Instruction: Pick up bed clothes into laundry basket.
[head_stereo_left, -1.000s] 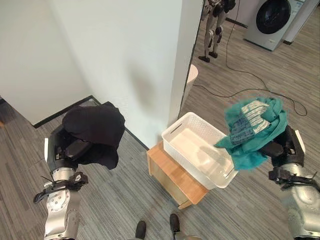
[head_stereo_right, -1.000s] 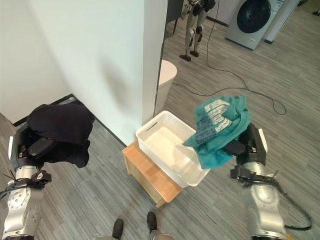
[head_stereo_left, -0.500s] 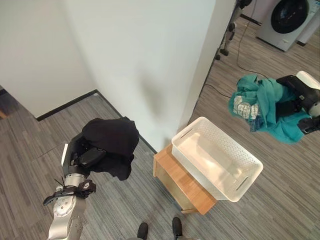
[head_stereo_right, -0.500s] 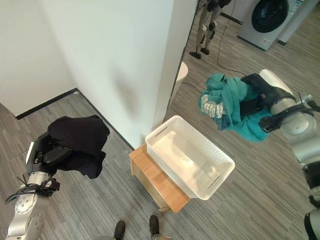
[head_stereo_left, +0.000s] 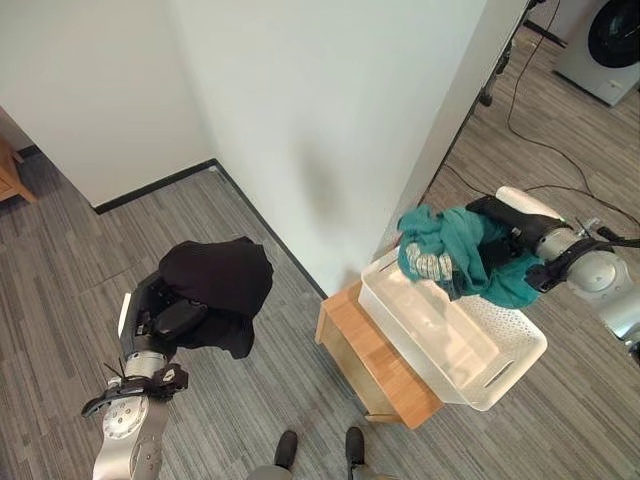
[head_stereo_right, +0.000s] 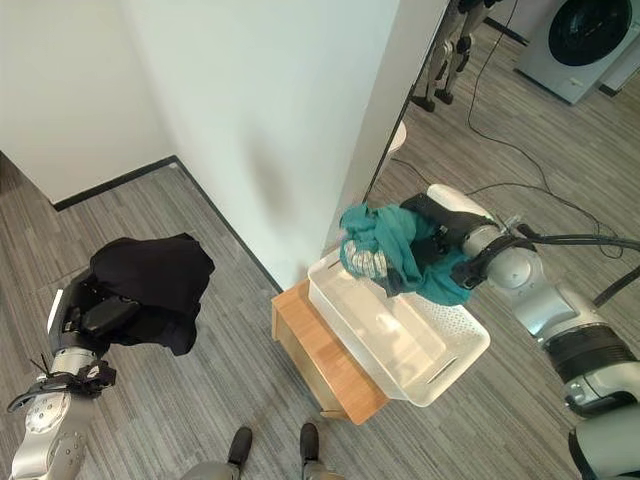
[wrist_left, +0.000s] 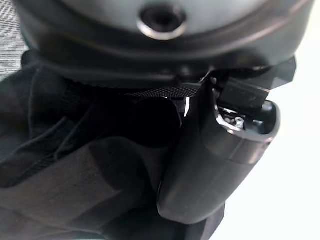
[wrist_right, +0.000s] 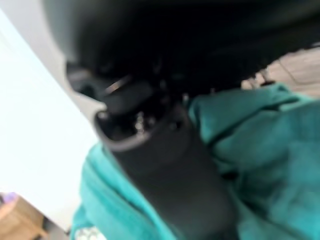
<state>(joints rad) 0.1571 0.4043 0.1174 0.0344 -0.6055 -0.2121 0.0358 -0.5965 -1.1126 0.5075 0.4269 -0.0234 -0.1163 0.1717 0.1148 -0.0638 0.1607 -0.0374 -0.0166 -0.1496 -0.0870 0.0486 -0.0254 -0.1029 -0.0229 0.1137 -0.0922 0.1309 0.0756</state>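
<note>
Right robot hand (head_stereo_right: 446, 243): closed on the teal cloth (head_stereo_right: 392, 245); the right wrist view shows the thumb pressed into teal folds. The bundle hangs from this hand over the far end of the basket (head_stereo_right: 440, 368), next to the wall (head_stereo_right: 290, 110). Its lower folds reach down to about the rim; whether they touch the rim or the basket floor cannot be told.

Left robot hand (head_stereo_left: 165, 318): closed on the black cloth (head_stereo_left: 218, 285), which drapes over and partly covers the hand. The left wrist view confirms dark fabric gathered against the thumb. This hand is held above the floor (head_stereo_left: 90, 240), well apart from the basket, on its left side.

Basket: white, perforated, no cloth lying loose in it. It rests on a low wooden stand (head_stereo_left: 375, 355), long axis running from the wall end toward the robot's right.

Key relation: the teal cloth is directly above the basket's opening, so the right hand is the nearer by far. Judged next move: release from the right hand, a straight drop. The bundle sits near the far rim, so part of it may hang over the edge. The black cloth must then travel rightward across the stand.
</note>
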